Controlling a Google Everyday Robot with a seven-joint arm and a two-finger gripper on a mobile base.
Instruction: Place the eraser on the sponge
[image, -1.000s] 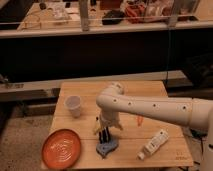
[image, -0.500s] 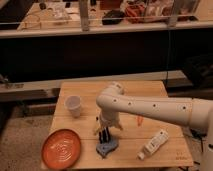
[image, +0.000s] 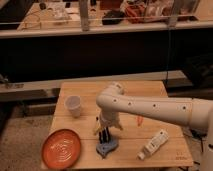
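A blue sponge (image: 107, 147) lies near the front edge of the wooden table (image: 165, 97), in the middle. My gripper (image: 103, 135) points straight down just above the sponge's back edge, at the end of the white arm (image: 145, 107) that reaches in from the right. I cannot make out the eraser; it is either hidden in the gripper or too small to tell apart.
An orange plate (image: 61, 148) sits at the front left. Behind it, at the left, stands a white cup (image: 73, 105). A white tube (image: 153, 144) lies at the front right, and a small orange item (image: 139, 120) lies under the arm.
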